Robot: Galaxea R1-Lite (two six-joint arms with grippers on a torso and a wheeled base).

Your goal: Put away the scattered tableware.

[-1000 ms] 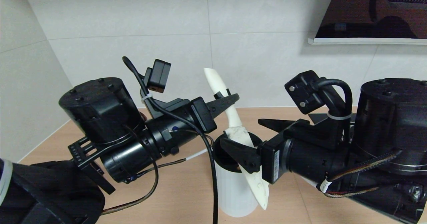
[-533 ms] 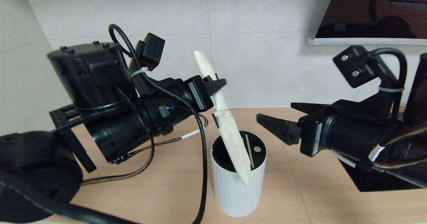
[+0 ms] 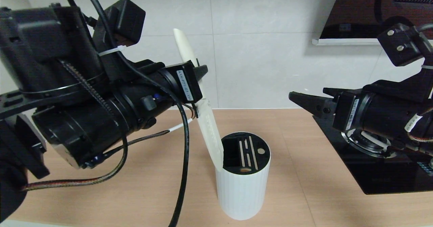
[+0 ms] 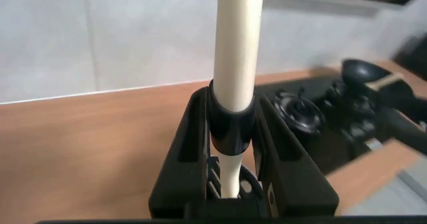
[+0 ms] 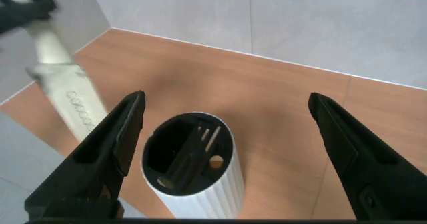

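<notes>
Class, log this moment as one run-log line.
left gripper: shut on knife | knife: tilted, tip near knife holder rim, not slotted | right gripper: open, empty

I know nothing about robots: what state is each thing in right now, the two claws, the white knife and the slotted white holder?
left gripper, shut on the knife's handle.
knife, held in the air, tilted, tip down by the holder's rim, not in a slot.
holder, upright on the counter, nothing in its slots.
right gripper, open, holding nothing, off to the side of the holder.
</notes>
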